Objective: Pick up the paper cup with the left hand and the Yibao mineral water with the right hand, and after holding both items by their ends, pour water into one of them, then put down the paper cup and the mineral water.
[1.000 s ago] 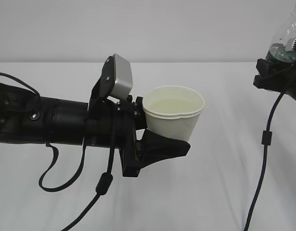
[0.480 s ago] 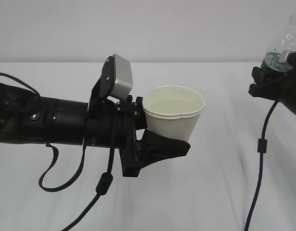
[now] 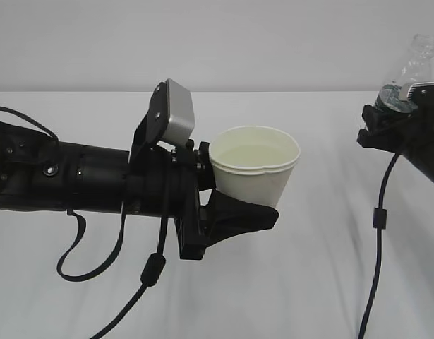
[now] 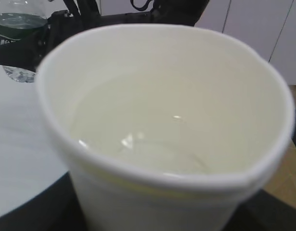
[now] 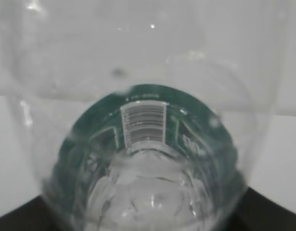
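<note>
White paper cup (image 3: 255, 171) sits clamped in the left hand (image 3: 231, 201), upright, rim up, with pale water inside showing about halfway up the wall. From the outside camera, one black wedge finger (image 3: 241, 215) runs under and along the near side of the cup, and the jaws stand fairly wide, spread just as far as the cup's body, so it's a real grip and not a loose hover. Grey block (image 3: 180, 121) sits on top of the wrist, black cable (image 3: 152, 272) loops down below it over the white table (image 3: 301, 282). Way off to the cup's right, well apart from it, the right hand (image 3: 393, 123) holds the water bottle (image 3: 413, 67), which sticks up and tilts out past the fingers toward the frame's top corner.

Left wrist camera: the cup (image 4: 162, 139) fills nearly everything, rolled rim a bit dented at the front, water lying level inside. Beyond the rim on the far left you can see the bottle (image 4: 18, 41) with its green label, held by the other arm's black fingers.

Right wrist camera: looking straight along the bottle (image 5: 148, 144), clear ribbed plastic, green label with a barcode strip. Dark finger edges peek out at both bottom corners, so the jaws are partway open and closed on the bottle.
</note>
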Motion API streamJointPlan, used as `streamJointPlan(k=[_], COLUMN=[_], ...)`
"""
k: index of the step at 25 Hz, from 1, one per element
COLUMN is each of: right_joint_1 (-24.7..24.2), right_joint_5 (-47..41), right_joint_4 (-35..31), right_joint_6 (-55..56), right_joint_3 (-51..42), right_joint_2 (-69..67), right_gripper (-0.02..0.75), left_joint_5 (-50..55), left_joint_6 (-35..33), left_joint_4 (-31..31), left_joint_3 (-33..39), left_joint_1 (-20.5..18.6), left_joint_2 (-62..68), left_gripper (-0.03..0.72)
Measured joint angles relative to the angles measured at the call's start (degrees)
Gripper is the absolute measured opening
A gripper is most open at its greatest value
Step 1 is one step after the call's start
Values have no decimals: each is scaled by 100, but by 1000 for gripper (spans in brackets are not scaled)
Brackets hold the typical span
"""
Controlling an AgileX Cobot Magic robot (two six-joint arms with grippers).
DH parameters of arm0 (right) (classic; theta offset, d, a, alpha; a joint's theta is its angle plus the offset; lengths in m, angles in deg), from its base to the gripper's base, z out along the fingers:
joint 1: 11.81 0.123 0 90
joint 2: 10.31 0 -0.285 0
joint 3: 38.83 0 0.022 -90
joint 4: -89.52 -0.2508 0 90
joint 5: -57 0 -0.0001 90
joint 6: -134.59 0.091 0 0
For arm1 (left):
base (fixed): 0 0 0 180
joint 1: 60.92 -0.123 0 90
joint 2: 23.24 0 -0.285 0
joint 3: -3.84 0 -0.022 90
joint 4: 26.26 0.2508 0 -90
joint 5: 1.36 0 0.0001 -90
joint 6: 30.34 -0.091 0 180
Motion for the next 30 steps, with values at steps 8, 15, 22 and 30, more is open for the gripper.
streamJointPlan(k=[8,15,22,30], right_joint_1=[0,0,0,0], right_joint_5=[-35,-49,-93,-120], right_joint_4=[0,0,60,71], right_joint_6=[0,0,0,0], right_joint_3=[275,508,810,1022], right_joint_2=[-232,-574,-812,-1123], right_gripper=[411,411,411,411], left_joint_5=[0,0,0,12], left_joint_6=[0,0,0,0], left_joint_4=[-10,-10,-10,-10], left_joint_3=[0,0,0,0], left_joint_1=[0,0,0,0], left_joint_2=[0,10,10,10], left_gripper=[457,457,457,457])
